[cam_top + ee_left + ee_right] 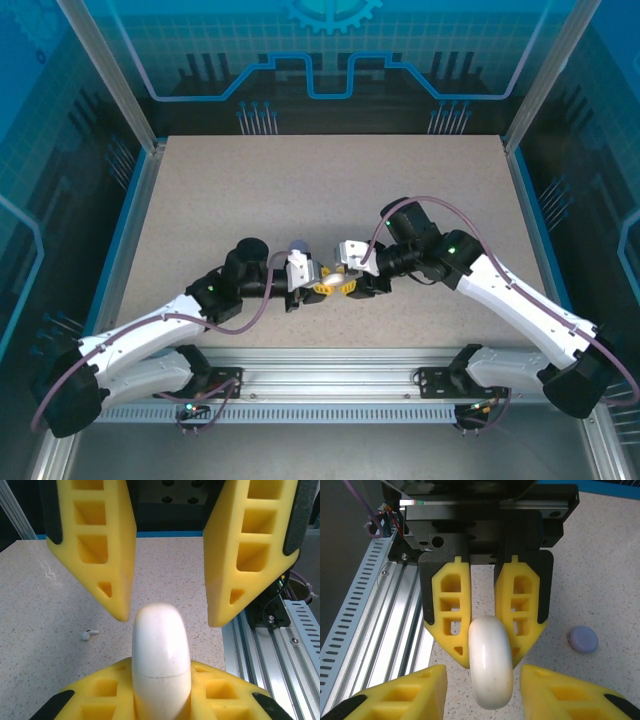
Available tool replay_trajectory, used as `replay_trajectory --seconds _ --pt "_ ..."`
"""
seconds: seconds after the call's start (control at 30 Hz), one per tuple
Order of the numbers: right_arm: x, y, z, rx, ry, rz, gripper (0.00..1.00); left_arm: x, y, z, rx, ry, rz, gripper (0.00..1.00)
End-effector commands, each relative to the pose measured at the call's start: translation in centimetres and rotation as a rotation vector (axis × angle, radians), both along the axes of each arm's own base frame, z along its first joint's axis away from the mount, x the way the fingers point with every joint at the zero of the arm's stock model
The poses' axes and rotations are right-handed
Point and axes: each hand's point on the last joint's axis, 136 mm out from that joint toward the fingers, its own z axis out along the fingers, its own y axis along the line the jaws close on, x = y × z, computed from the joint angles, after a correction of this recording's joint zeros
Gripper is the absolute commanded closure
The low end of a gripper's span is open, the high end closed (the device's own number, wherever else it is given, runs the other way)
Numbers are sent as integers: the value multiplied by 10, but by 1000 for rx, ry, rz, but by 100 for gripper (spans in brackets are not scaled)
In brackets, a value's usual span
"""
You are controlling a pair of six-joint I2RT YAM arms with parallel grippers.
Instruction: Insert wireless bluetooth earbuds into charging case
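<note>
Left gripper (161, 672) is clamped narrow on the white case (161, 640), held on edge and seemingly lifted off the bench (45, 670). Right gripper (481, 672) is spread apart, fingers either side of the case's free end, not touching.

Risks: the case is smooth and rounded and pinched at one end only. It could pivot or squirt out if the right gripper bumps it or closes off-centre. The seam looks shut, so no bud goes in until the lid opens, and prying may twist the case loose.

White earbud (90, 634) lies on the bench ahead and left of the left gripper, well apart from the case. It is tiny, short-stemmed, glossy, on its side, easy to flick away. Purple case (583, 639) sits on the bench beyond the right gripper.
</note>
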Motion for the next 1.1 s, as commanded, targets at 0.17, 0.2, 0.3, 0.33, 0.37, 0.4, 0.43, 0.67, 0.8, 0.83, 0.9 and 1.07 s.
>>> replay_trajectory --seconds 0.17,0.2,0.3,0.33,0.37,0.4,0.43,0.67,0.8,0.83,0.9,1.07 --pt "4 2 -2 15 34 -4 57 -4 -2 15 -45 -33 -19 84" --pt "4 2 -2 14 35 -5 57 -4 -2 16 -47 -33 -18 84" --pt "6 3 -4 9 38 -9 57 -3 -2 17 -52 -38 -15 84" --pt "7 3 -4 8 39 -11 57 -4 -2 17 -53 -36 -17 84" --pt "8 3 -4 6 38 -15 57 -4 -2 17 -53 -36 -16 84" --pt "9 3 -4 6 36 -18 57 -4 -2 17 -53 -34 -18 84" --pt "10 3 -3 7 31 -23 58 -4 -2 17 -53 -34 -17 84" --pt "24 -3 10 48 -2 -81 61 -5 0 15 -47 -33 -16 84" --pt "30 -7 17 69 -11 -111 61 -6 0 15 -47 -34 -17 84" --pt "31 -7 18 74 -11 -118 61 -6 0 15 -48 -34 -17 84" --pt "34 -9 20 81 -14 -131 61 -6 0 15 -49 -36 -17 84" --pt "39 -11 24 94 -20 -153 61 -6 0 15 -47 -38 -16 84"
